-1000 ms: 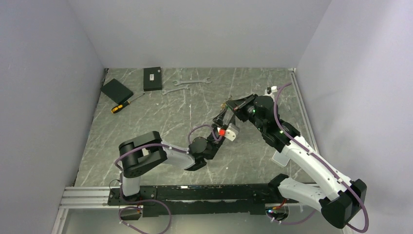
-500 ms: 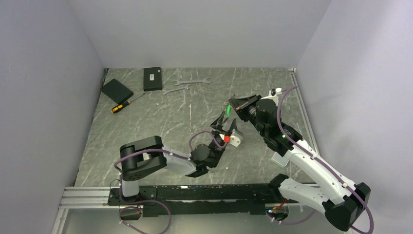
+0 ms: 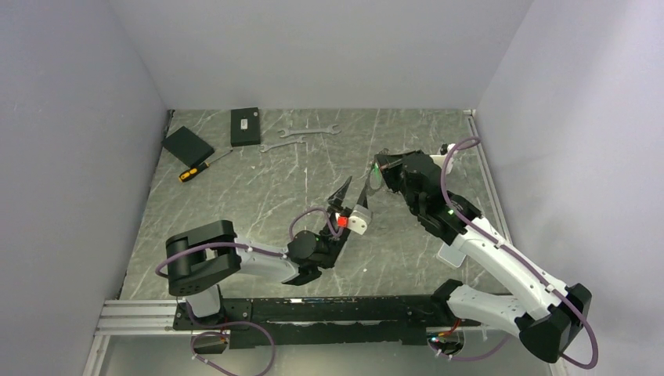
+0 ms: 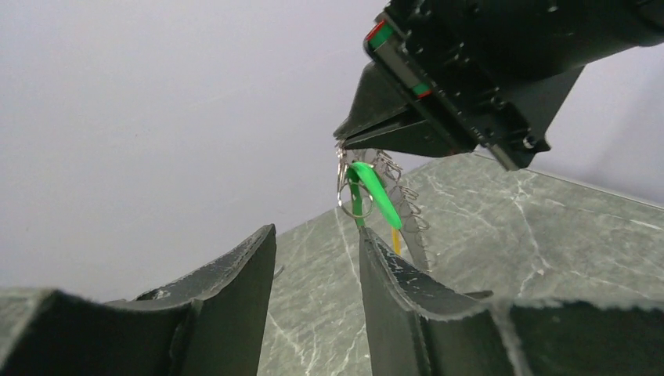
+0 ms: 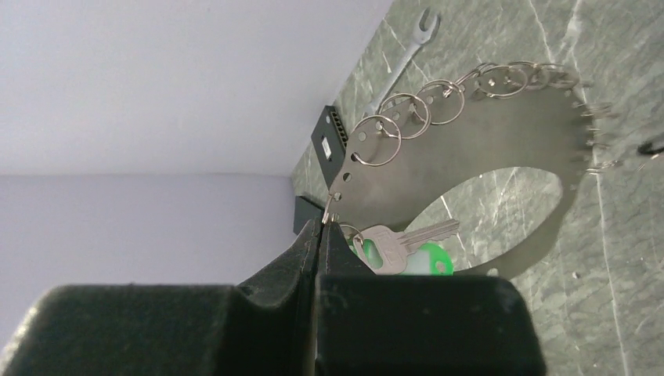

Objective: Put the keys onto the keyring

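My right gripper (image 5: 322, 223) is shut on one tip of the keyring (image 5: 470, 149), a flat crescent-shaped metal plate edged with several small split rings. The keys (image 5: 395, 243), silvery with a green tag (image 5: 431, 258), hang from a small ring right at that pinch point. In the left wrist view the green tag (image 4: 376, 192) dangles under the right gripper (image 4: 344, 141). My left gripper (image 4: 313, 235) stands open just below it, with nothing between its fingers (image 4: 391, 290). From above, the left gripper (image 3: 354, 192) points up at the right gripper (image 3: 376, 168).
Two silver wrenches (image 3: 312, 130) (image 3: 274, 146) lie at the back of the table. A black box (image 3: 245, 126), a black pad (image 3: 188, 144) and a yellow-handled screwdriver (image 3: 200, 168) lie at the back left. Walls enclose three sides.
The left gripper has opened slightly wider and drawn back a little leftward from the right gripper. The right gripper has turned with the keyring still in it.
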